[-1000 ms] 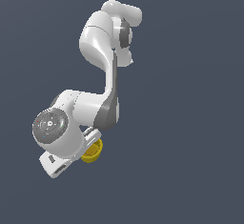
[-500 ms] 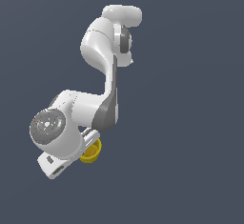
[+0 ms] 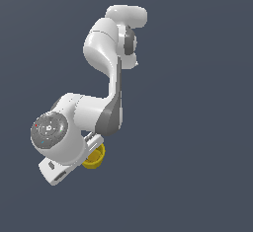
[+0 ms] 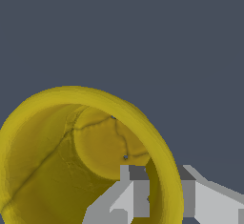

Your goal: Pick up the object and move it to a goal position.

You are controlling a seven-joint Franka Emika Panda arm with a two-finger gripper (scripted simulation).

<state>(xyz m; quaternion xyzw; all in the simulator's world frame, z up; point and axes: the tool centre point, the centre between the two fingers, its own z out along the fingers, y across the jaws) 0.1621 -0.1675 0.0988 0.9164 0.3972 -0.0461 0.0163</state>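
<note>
The object [image 4: 57, 161] is a yellow cup-like round container with a hollow inside, and it fills much of the wrist view. My gripper [image 4: 164, 182] is shut on its rim, with one grey finger [image 4: 136, 192] inside the hollow and the other against the outer wall. In the exterior view the object [image 3: 95, 158] shows only as a small yellow patch. It sits under the white hand, where the gripper [image 3: 91, 149] holds it and the hand hides part of it.
The white arm [image 3: 106, 48] bends from the upper middle of the exterior view down to the hand at the lower left. Around it there is only a plain dark blue-grey background, with no other object in view.
</note>
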